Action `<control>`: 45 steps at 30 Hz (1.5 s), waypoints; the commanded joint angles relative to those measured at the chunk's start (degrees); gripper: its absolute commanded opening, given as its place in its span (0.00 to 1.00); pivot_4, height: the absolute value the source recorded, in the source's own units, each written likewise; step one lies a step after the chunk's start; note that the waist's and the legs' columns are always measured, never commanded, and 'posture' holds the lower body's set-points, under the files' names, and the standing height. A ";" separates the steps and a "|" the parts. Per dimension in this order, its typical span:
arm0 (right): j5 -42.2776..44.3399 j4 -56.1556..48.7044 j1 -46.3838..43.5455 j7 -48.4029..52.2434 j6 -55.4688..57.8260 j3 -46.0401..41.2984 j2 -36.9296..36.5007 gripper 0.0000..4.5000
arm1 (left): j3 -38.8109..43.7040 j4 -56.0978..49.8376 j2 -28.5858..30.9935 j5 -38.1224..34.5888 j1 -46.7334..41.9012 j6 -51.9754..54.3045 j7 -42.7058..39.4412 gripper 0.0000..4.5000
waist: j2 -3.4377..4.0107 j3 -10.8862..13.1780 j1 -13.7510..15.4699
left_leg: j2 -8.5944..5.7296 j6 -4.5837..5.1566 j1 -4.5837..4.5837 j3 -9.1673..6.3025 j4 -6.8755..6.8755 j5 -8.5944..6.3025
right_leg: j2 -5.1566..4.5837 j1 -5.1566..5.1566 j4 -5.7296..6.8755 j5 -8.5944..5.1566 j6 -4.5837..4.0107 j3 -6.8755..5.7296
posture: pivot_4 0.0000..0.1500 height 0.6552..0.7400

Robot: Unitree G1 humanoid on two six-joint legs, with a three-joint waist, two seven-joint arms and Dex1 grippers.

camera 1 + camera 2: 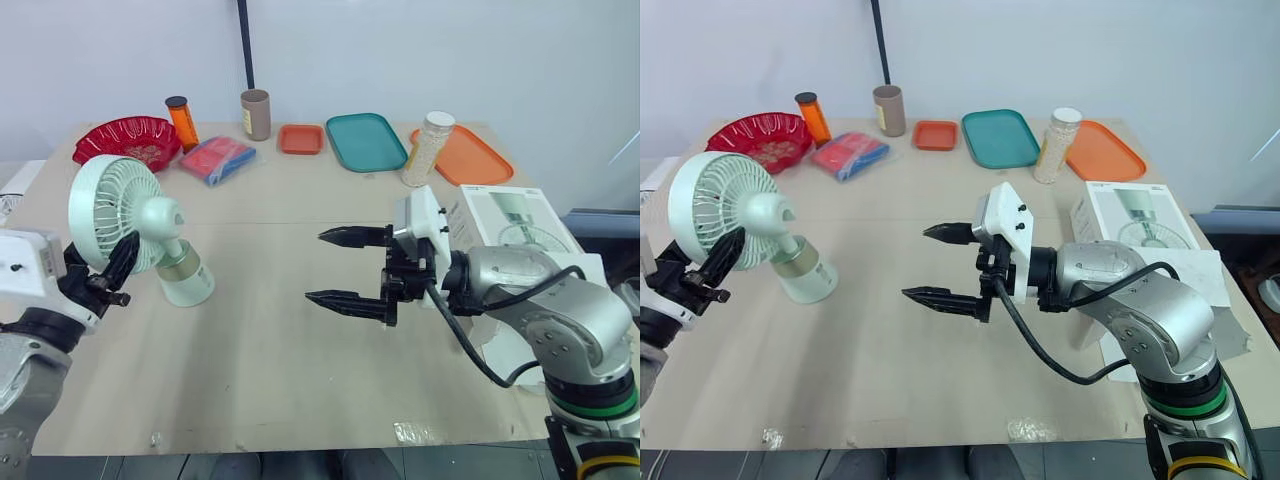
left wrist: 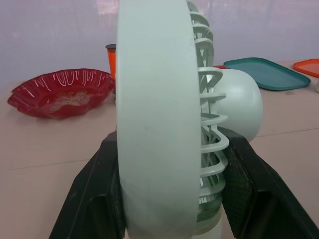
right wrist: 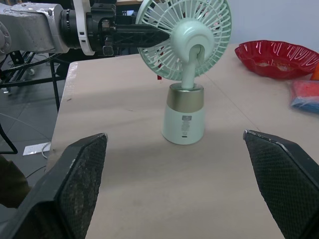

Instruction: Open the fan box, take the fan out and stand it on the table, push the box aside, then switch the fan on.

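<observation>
We see one fan box (image 1: 503, 214) lying at the counter's (image 1: 260, 350) 3 o'clock edge, printed face up and partly hidden by the right arm; we cannot tell what is inside it. One fan (image 1: 128, 222) stands on its base at 9 o'clock, out of the box. The left claw (image 2: 169, 142) pinches the rim of the fan's round guard. The right claw (image 1: 316, 266) hangs spread wide near the counter's centre, pointing toward 9 o'clock, well apart from the fan.

Along the far edge we count three trays: a small orange tray (image 1: 300, 138) at 12 o'clock, a teal tray (image 1: 365, 140) just beside it and a large orange tray (image 1: 472, 156) toward 2 o'clock. One jar (image 1: 428, 148) of pale grains stands between the teal and large orange trays. At 10 o'clock sits one red bowl (image 1: 125, 140), with one orange bottle (image 1: 182, 122), one brown tube (image 1: 256, 114) and one red-and-blue packet (image 1: 217, 158) near it
</observation>
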 commanded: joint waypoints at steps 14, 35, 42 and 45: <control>-7.83 3.61 -7.63 -9.37 2.15 5.10 5.34 1.00 | -14.28 -4.51 -1.66 -5.70 -15.63 3.36 8.57 0.42 | 0.00 0.02 -0.13 | 0.01 -0.03 -0.06 -0.03 0.01 0.02 | 0.03 -0.07 0.00 0.01 -0.01 -0.02 | 1.00 1.00; -20.09 15.61 -12.84 -18.60 1.92 12.93 18.14 1.00 | -17.70 -1.57 -2.28 -9.33 -21.08 6.67 12.21 0.42 | 0.01 0.02 -0.29 | 0.00 -0.20 -0.30 -0.17 0.03 0.12 | 0.01 -0.28 0.05 0.03 -0.02 -0.14 | 1.00 1.00; -21.23 16.27 -12.94 -18.34 2.63 13.15 21.42 1.00 | -18.32 -0.99 -1.86 -9.55 -22.33 7.13 11.46 0.42 | 0.01 0.02 -0.30 | -0.03 -0.32 -0.37 -0.28 0.03 0.18 | -0.02 -0.30 0.06 0.04 -0.02 -0.23 | 1.00 1.00; -21.46 16.91 -13.14 -18.45 2.75 13.30 22.43 0.87 | -18.42 -0.46 -0.43 -9.21 -22.88 7.09 8.99 0.42 | 0.01 0.02 -0.32 | -0.03 -0.34 -0.40 -0.31 0.03 0.19 | -0.02 -0.31 0.06 0.04 -0.02 -0.25 | 1.00 1.00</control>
